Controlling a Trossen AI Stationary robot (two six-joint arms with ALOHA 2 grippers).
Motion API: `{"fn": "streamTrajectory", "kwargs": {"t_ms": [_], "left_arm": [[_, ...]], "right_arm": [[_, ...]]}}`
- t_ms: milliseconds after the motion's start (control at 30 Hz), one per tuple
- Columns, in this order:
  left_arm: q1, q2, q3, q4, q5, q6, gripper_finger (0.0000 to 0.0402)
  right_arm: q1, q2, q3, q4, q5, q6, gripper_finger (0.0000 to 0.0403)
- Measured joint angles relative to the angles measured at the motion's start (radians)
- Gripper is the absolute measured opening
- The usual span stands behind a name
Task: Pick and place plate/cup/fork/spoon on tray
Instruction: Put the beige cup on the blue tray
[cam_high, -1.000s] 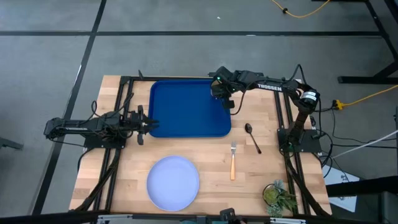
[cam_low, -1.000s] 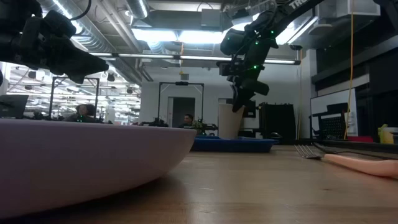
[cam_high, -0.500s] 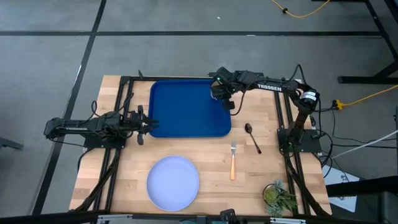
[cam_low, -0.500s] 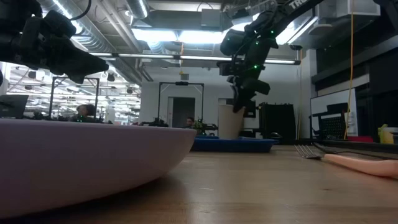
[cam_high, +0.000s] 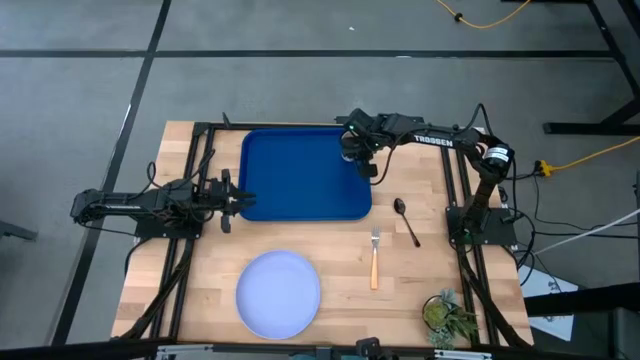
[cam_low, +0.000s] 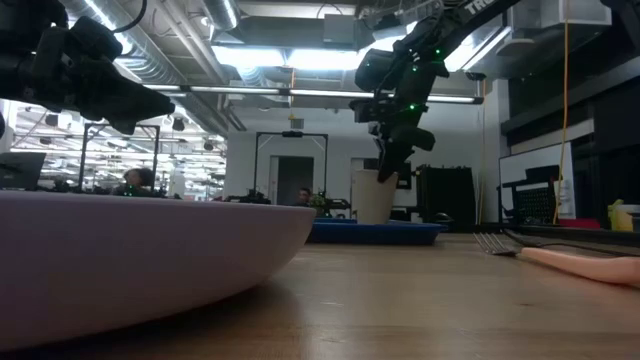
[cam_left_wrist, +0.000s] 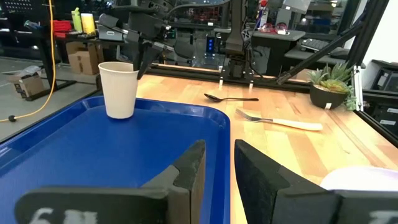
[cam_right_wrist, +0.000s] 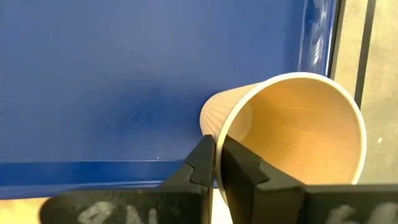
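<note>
The tan cup (cam_left_wrist: 119, 90) stands on its base in the blue tray's (cam_high: 300, 180) far right corner. My right gripper (cam_right_wrist: 217, 163) is shut on the cup's rim; it also shows in the high view (cam_high: 352, 150) and the low view (cam_low: 397, 165). My left gripper (cam_high: 238, 201) is open and empty at the tray's left edge. The lavender plate (cam_high: 279, 293) lies on the table near the front edge. The fork (cam_high: 374, 258) and the dark spoon (cam_high: 405, 220) lie on the table to the right of the tray. My right gripper pinches the cup's rim (cam_right_wrist: 219, 142) on the side toward the table's front edge, one finger inside the cup and one outside. The fingers come from above, slanting down. The cup stands about upright with its base (cam_left_wrist: 119, 114) on the tray.
A small potted plant (cam_high: 447, 315) stands at the table's near right corner. Black frame rails (cam_high: 452, 190) run along the table's left and right sides. Bare wood lies between the tray and the plate.
My right gripper has shifted a little toward the table's right edge while holding the cup's rim; the cup stays on the tray.
</note>
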Motion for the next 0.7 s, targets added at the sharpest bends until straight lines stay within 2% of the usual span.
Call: {"fn": "streamTrajectory", "kwargs": {"t_ms": [400, 700], "left_arm": [[0.000, 0.000, 0.000, 0.000, 0.000, 0.000, 0.0079], [0.000, 0.000, 0.000, 0.000, 0.000, 0.000, 0.0079]], "right_arm": [[0.000, 0.000, 0.000, 0.007, -0.001, 0.027, 0.0030], [0.000, 0.000, -0.001, 0.008, 0.000, 0.025, 0.0074]]}}
